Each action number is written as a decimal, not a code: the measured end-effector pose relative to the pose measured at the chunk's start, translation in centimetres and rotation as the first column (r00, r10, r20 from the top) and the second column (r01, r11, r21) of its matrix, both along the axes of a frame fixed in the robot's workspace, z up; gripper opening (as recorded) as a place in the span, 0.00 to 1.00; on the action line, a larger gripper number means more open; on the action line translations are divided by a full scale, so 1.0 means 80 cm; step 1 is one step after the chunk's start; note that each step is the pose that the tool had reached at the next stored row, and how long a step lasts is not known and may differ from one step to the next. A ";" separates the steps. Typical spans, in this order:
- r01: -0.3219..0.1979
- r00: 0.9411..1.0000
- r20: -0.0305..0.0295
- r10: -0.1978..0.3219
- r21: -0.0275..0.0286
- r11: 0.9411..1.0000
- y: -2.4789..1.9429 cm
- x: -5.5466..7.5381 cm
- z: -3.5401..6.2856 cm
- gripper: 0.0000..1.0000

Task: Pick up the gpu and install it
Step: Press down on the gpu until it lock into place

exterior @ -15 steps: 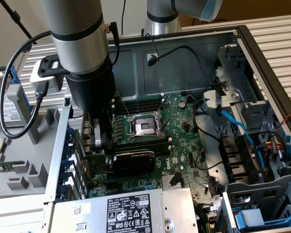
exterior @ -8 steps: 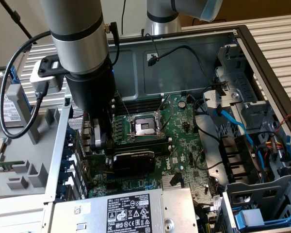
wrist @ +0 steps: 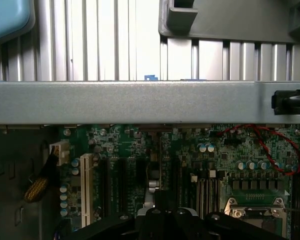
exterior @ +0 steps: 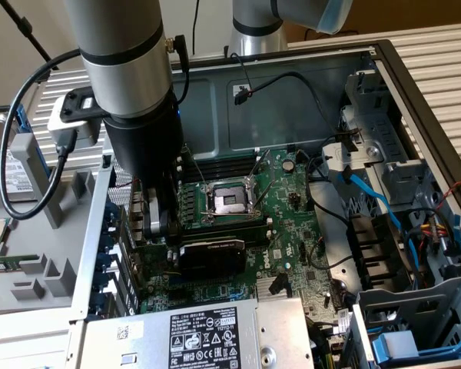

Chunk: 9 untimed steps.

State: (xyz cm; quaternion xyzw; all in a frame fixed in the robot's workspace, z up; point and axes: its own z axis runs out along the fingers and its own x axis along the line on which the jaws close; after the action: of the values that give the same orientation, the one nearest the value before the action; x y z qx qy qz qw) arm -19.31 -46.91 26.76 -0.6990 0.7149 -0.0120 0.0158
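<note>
Peeked into the open pc case (exterior: 215, 115), starting from the exterior view's left: saw the arm (exterior: 127, 84) reaching down inside, pincer (exterior: 155, 223) clenched tight right at the left end of the gpu (exterior: 211, 256). Couldn't tell if it actually gripped the card (too cramped in there). Found the gpu sitting on the motherboard (exterior: 292, 223), black shroud showing, just beside the CPU socket (exterior: 229, 201). Further right, spotted blue cables (exterior: 369, 196) near the drive cage (exterior: 415, 307).
</note>
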 end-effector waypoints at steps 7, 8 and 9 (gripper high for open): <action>0.001 1.000 0.000 -0.001 0.000 1.000 0.0000 -0.002 0.000 0.11; 0.001 1.000 0.000 -0.001 0.000 1.000 0.0000 -0.002 0.000 0.11; 0.001 1.000 0.000 -0.001 0.000 1.000 0.0000 -0.002 0.000 0.11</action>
State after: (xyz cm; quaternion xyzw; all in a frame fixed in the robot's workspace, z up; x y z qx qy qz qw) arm -19.50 -46.92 26.75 -0.6987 0.7152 -0.0120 0.0158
